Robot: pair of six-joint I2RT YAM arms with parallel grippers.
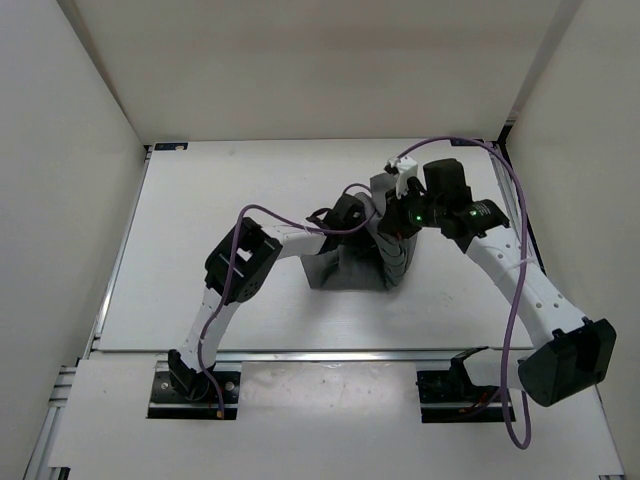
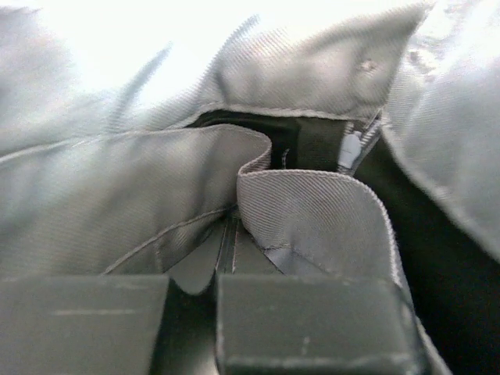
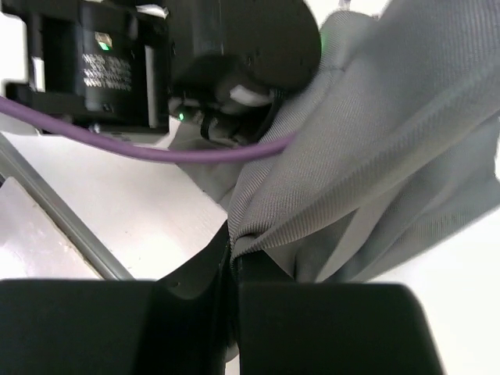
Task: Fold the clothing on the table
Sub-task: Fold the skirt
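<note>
left fingers (image 2: 217,287) clamped on grey clothing (image 1: 345,270) edge, right fingers (image 3: 234,285) pinching another fold, garment bunched up at counter (image 1: 220,190) centre

Table (image 1: 220,210): white, matte, metal rail (image 1: 300,352) along its near edge. Clothing (image 1: 345,270) lies on it, grey and bunched. Its lower edge rests on the surface just nearward of the left pincer (image 1: 350,213) and right pincer (image 1: 398,222), and the rest rises toward both.
</note>
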